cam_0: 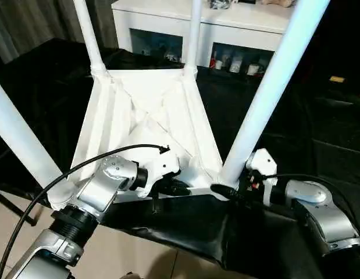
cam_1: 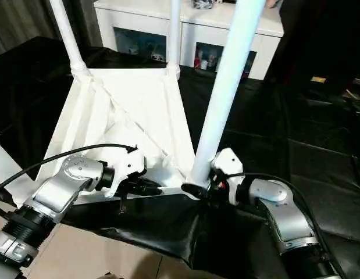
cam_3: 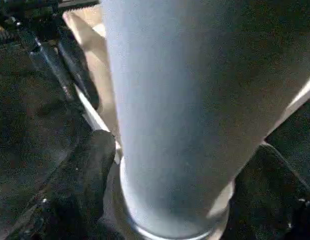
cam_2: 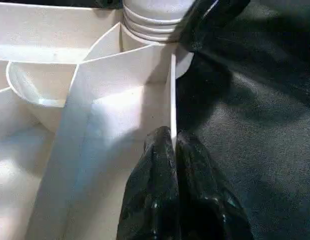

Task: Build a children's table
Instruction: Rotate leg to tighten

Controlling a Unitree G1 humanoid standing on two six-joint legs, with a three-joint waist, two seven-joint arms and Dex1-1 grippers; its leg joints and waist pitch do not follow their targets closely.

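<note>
The children's table (cam_0: 150, 110) lies upside down on a black cloth, ribbed underside up, with all its white legs standing upright. My left gripper (cam_0: 180, 189) is shut on the thin near rim (cam_2: 172, 100) of the tabletop, one black finger on each side of it. My right gripper (cam_1: 194, 189) is at the foot of the near right leg (cam_0: 267, 87). Its fingers (cam_3: 89, 165) hug both sides of that leg just above the socket. The near left leg (cam_0: 17, 139) rises beside my left forearm.
A white cabinet (cam_0: 238, 23) with glass-fronted doors stands right behind the table. Black cloth (cam_0: 319, 133) covers the work surface and hangs over its near edge above a tiled floor (cam_0: 127, 256). A black cable (cam_0: 69, 171) arcs over my left wrist.
</note>
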